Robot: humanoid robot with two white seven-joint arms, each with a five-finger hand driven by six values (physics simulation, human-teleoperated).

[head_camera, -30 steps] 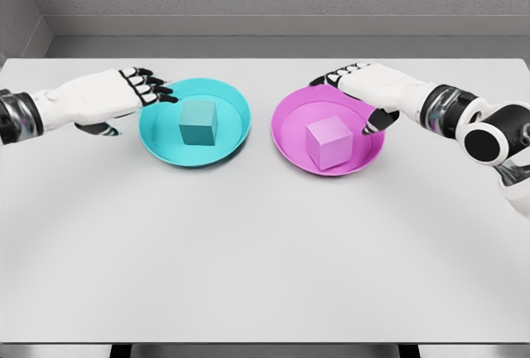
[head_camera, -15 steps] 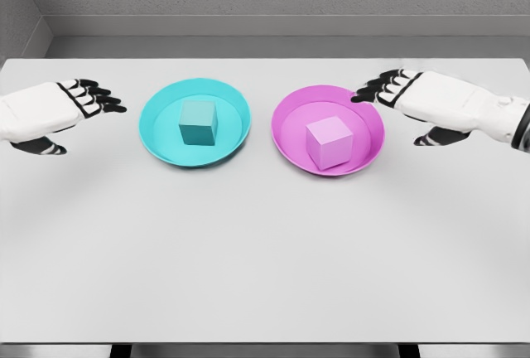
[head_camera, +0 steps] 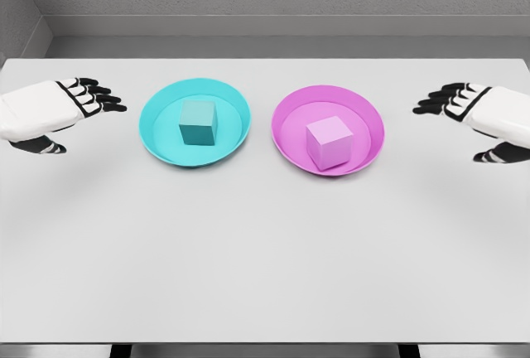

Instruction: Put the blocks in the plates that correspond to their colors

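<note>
On the counter (head_camera: 265, 250), the teal block (head_camera: 198, 122) sits in the teal plate (head_camera: 157, 138) at ten o'clock, the pink block (head_camera: 330, 142) in the pink plate (head_camera: 290, 147) at two. Left hand (head_camera: 50, 113) and right hand (head_camera: 484, 118) hover outside them, fingers spread and empty (sorting looks done); any retreat should go outward, clear of the rims.

Teal block (head_camera: 199, 122) sits flat inside the teal plate (head_camera: 157, 138), upper left of centre; pink block (head_camera: 330, 142) rests in the magenta plate (head_camera: 286, 142) just right of it.
</note>
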